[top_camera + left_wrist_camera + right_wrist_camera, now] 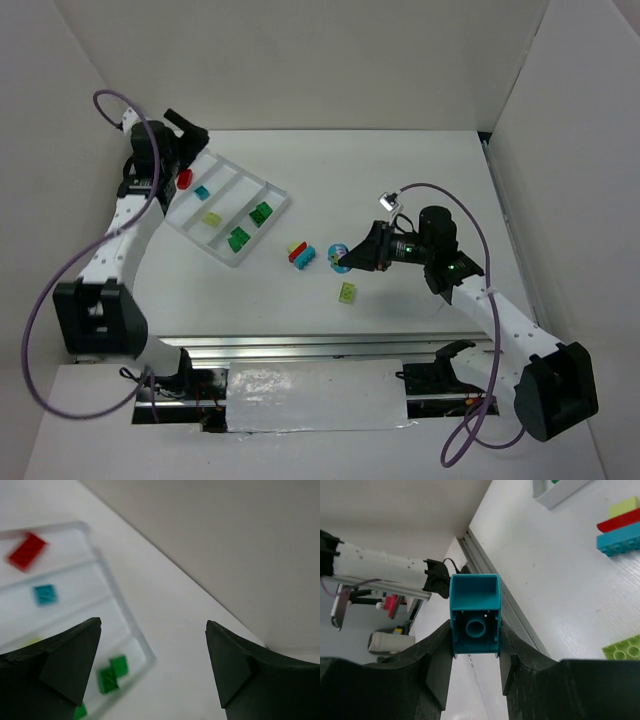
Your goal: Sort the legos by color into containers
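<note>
The right gripper [475, 642] is pinched on a teal brick [474, 611]. Its fingers press the brick's two side walls low down, the hollow underside faces the wrist camera, and most of the brick stands proud of the tips. In the top view this gripper sits right of centre. It seems to be clear above the table, though height is hard to read from that angle. The tray [263, 230] lies at upper left, and its lanes already read by colour: a red brick [185, 178] in the leftmost, a teal piece [201, 192] in the next, a yellow piece [212, 218] in the third and several greens [261, 211] in the rightmost. The held brick therefore belongs in the second lane from the left. Between gripper and tray stands a stack [300, 252] of yellow, red and teal, and a lime brick [347, 292] lies lower in the frame. The carry should pass high enough to miss the stack. The grip looks shallow, so a slow, level swing suits it best. The left gripper [152, 665] hangs spread wide and empty over the tray's upper-left end, so the approach should come from the right and keep off that arm. It is best to centre over the teal piece's lane, lower until the brick is inside the lane walls, and only then open, so it cannot bounce into a neighbouring lane.
</note>
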`<state>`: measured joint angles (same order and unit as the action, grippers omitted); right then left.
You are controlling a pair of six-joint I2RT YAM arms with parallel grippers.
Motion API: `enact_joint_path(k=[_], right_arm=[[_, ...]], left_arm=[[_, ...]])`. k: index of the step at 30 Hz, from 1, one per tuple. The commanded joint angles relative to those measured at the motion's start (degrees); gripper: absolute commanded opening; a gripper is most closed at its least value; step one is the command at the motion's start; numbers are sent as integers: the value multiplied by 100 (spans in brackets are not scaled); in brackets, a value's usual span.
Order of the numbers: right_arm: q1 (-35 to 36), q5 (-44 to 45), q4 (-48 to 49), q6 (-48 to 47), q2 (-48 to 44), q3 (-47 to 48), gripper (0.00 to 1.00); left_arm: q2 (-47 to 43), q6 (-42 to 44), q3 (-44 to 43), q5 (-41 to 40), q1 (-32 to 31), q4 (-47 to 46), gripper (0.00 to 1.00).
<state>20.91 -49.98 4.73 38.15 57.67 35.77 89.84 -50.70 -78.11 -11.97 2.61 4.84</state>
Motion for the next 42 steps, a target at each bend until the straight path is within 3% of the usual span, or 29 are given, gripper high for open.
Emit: enact_joint_path(k=[1, 4, 7, 8, 10, 13, 16, 22, 28, 31, 34, 37, 38, 40, 42], right_arm=[[63, -548, 1019, 464, 112, 422, 0], [89, -934, 1633, 956, 87, 414, 0], [194, -1277, 2292, 1501, -18, 370, 0], [229, -1330, 2504, 1763, -62, 308, 0], [378, -1296, 2577, 1810, -281, 299, 0], [852, -745, 1588, 1126, -589, 518, 0], [1073, -505, 1425, 816, -748, 572, 0], [1100, -311, 1530, 983, -757, 519, 0], [1100, -241, 1487, 887, -731, 563, 0], [1100, -74, 1452, 825, -757, 545, 0], [1091, 23, 1320, 782, -696, 668, 0], [1100, 67, 1241, 790, -582, 721, 0], [1100, 50, 1275, 808, -538, 721, 0], [1100, -47, 1442, 860, -502, 634, 2], [1100, -231, 1644, 931, -476, 528, 35]], left_arm=[[-1115, 368, 935, 2423, -673, -324, 98], [-1960, 175, 2383, 4242, -1358, -1812, 99], [-2356, -10, 2738, 5622, -2113, -2478, 98], [-2462, 33, 2774, 5748, -2499, -2453, 98], [-2796, 25, 2897, 5671, -2843, -2270, 99], [-3139, -221, 3090, 5530, -3398, -2496, 99], [-3227, -327, 3056, 5267, -3758, -2305, 98], [-3254, -546, 3144, 5328, -4031, -2717, 91], [-3368, -432, 3039, 5204, -4084, -2558, 91], [-3351, -529, 2986, 5415, -4102, -2769, 81], [-3342, -503, 2985, 5442, -4111, -2760, 63], [-3342, -520, 3021, 5459, -4120, -2865, 35], [-3342, -494, 3003, 5468, -4120, -2866, 16], [-3359, -406, 2933, 5398, -4120, -2753, 1], [-3377, -336, 2889, 5241, -4120, -2682, 0]])
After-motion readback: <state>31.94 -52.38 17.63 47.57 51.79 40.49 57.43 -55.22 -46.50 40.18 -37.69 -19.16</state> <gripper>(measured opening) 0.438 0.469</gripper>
